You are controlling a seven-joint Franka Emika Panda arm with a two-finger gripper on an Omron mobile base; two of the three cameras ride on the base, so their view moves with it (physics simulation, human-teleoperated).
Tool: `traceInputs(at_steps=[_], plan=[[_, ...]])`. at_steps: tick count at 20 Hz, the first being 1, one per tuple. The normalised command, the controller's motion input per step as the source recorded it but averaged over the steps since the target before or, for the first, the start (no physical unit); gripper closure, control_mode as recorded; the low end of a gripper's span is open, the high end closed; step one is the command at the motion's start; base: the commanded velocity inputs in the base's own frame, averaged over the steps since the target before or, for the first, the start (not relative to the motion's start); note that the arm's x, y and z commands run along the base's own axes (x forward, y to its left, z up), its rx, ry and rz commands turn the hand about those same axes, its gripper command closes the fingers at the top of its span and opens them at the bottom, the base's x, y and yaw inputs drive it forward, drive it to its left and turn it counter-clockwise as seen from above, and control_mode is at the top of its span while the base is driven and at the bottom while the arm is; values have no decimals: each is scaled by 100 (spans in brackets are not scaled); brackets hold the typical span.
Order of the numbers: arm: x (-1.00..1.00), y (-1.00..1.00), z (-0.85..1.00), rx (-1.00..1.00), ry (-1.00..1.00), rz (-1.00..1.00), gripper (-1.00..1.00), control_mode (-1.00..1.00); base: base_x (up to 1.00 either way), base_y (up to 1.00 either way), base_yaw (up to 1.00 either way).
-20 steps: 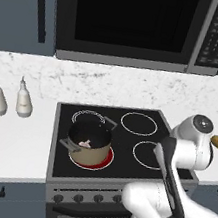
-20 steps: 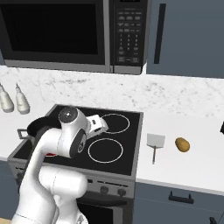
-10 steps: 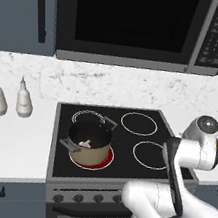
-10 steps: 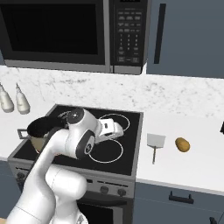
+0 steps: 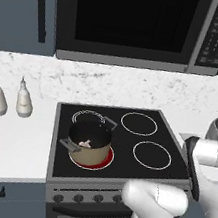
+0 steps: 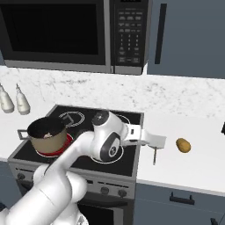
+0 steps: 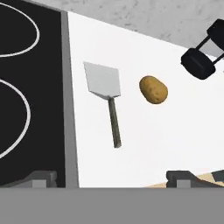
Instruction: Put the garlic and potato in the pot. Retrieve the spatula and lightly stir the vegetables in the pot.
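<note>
Arm has swung right since a second ago, off the stove and out over the counter; pot and potato haven't moved. Gripper (image 7: pixel 111 177) jaws are spread wide, holding and touching nothing. Only the two dark fingertips (image 7: pixel 41 178) poke up at the bottom of the hand view; in the right base view the hand's white body hides the fingers.

Hand view looks down on the white counter (image 7: pixel 144 144) just right of the stove (image 7: pixel 30 87). Spatula (image 7: pixel 106 96) lies flat there: grey square blade, thin dark handle pointing toward the gripper. Potato (image 7: pixel 153 89) sits just beside the blade, apart from it: small, oval, golden-brown. In the right base view the hand covers at most the left edge of the spatula's blade, the rest and the handle are in view.

A dark object (image 7: pixel 203 52) at the top right of the hand view is cut off by the frame; can't tell what it is.

Pot (image 5: pixel 89 143) is on the front left burner, which glows red: tan sides, dark inside, grey handles. Garlic (image 5: pixel 85 143) is a small pale pinkish lump inside it. Two white bottles (image 5: pixel 11 99) stand on the counter left of the stove.
</note>
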Motion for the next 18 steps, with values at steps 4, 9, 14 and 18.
traceInputs(at_steps=[4, 9, 14, 18], plan=[[7, -100, 36, 14, 0, -20, -100, -100, 0, 0, 0], [21, -100, 20, 21, 0, -12, -100, -100, 0, 0, 0], [56, -84, -10, 16, 4, 3, -100, -100, 0, 0, 0], [81, -41, -44, 4, 10, 9, -100, -100, 0, 0, 0]])
